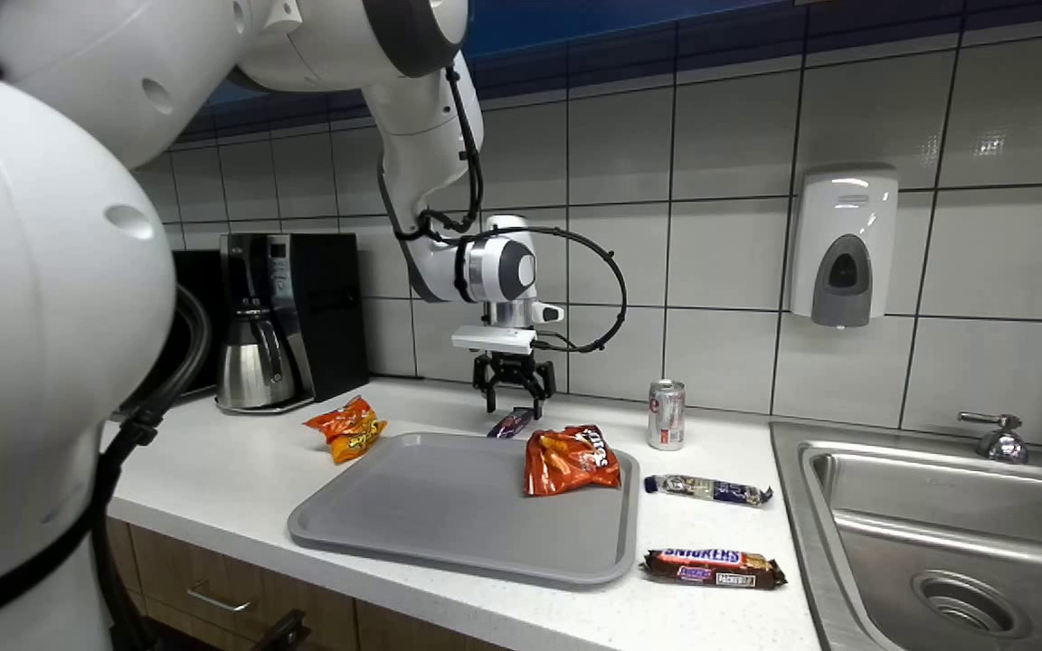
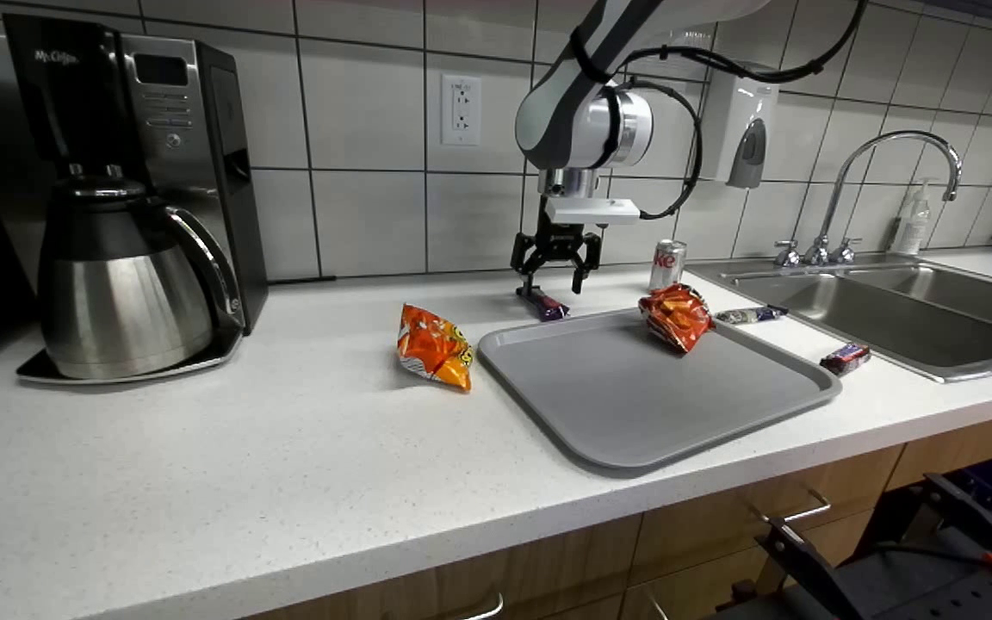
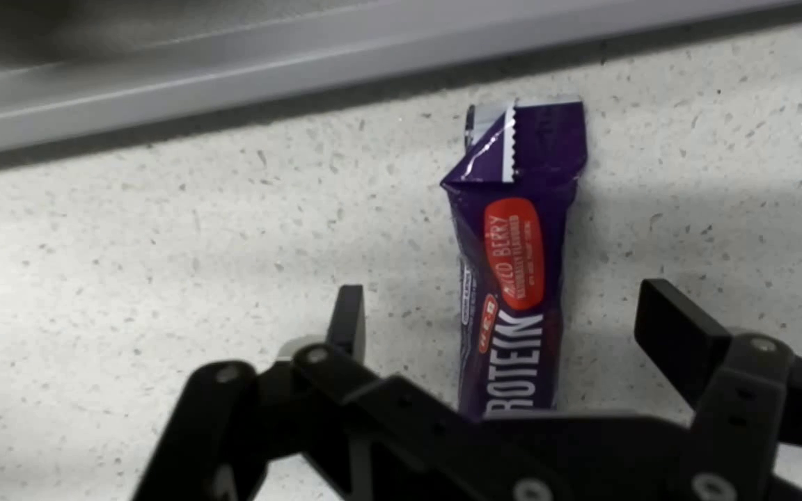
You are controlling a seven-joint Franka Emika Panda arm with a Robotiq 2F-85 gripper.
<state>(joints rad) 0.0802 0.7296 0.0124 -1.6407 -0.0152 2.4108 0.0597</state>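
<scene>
My gripper [image 1: 514, 409] is open and points down at the back of the white counter; it also shows in an exterior view [image 2: 553, 290]. In the wrist view, its fingers [image 3: 503, 309] stand apart on either side of a purple protein bar [image 3: 512, 278], touching neither side. The bar lies flat on the counter, its near end hidden by the gripper. The bar also shows in both exterior views [image 1: 510, 423] [image 2: 545, 305]. A grey tray [image 1: 412, 506] lies in front of the bar, with a red snack bag [image 1: 571, 461] on its back corner.
An orange snack bag [image 2: 436, 344] stands left of the tray. A silver can [image 1: 666, 414], a blue-and-silver bar [image 1: 709, 489] and a Snickers [image 1: 714, 569] lie or stand to its right. A coffee maker [image 2: 134, 258], a sink [image 1: 806, 533] and the tiled wall bound the counter.
</scene>
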